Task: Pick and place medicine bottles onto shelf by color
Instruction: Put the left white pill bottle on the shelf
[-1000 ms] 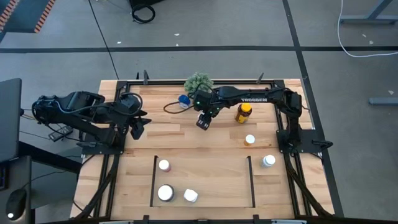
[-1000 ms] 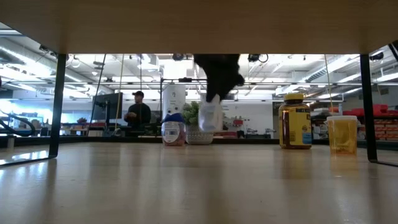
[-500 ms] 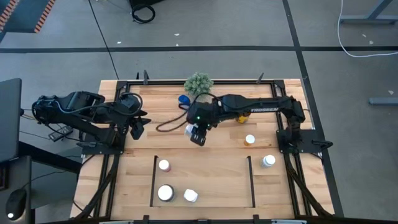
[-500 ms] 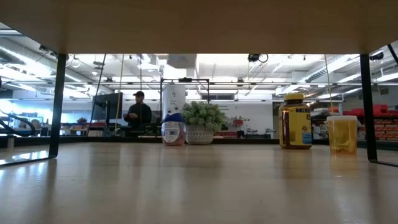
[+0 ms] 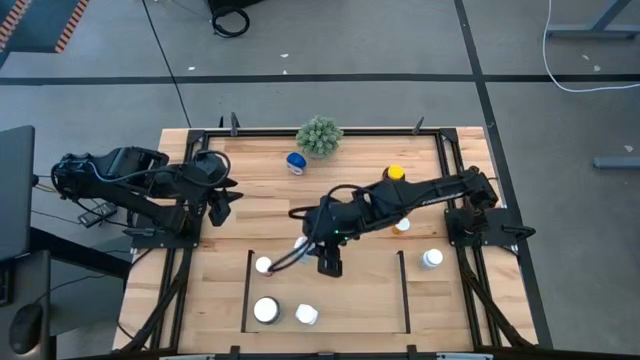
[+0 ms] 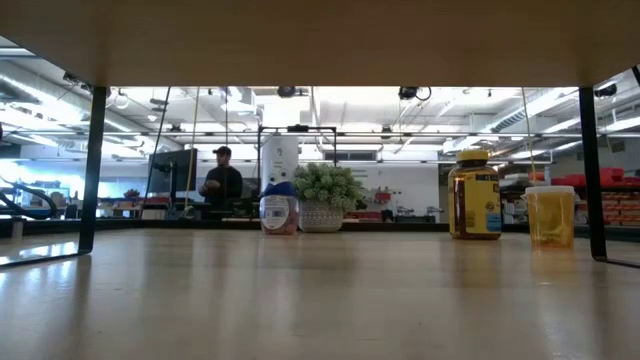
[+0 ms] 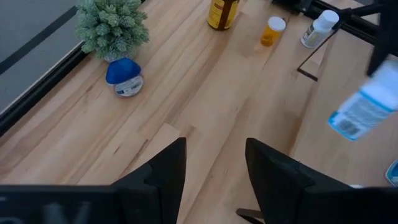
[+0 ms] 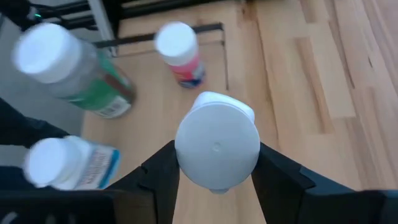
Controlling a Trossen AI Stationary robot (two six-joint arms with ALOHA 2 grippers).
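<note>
Shelf [image 5: 246,290] with 3 white-capped bottles [image 5: 264,266], right fingers [image 8: 281,171] gripping 1 white bottle [image 8: 217,148]

A grey concrete floor [image 5: 400,40] crossed by dark tape lines is surrounding the table. Beyond it, ceiling lights [image 6: 330,98] are shining over a large workshop room, where a person [image 6: 222,178] is standing beside a monitor [image 6: 172,165].
</note>
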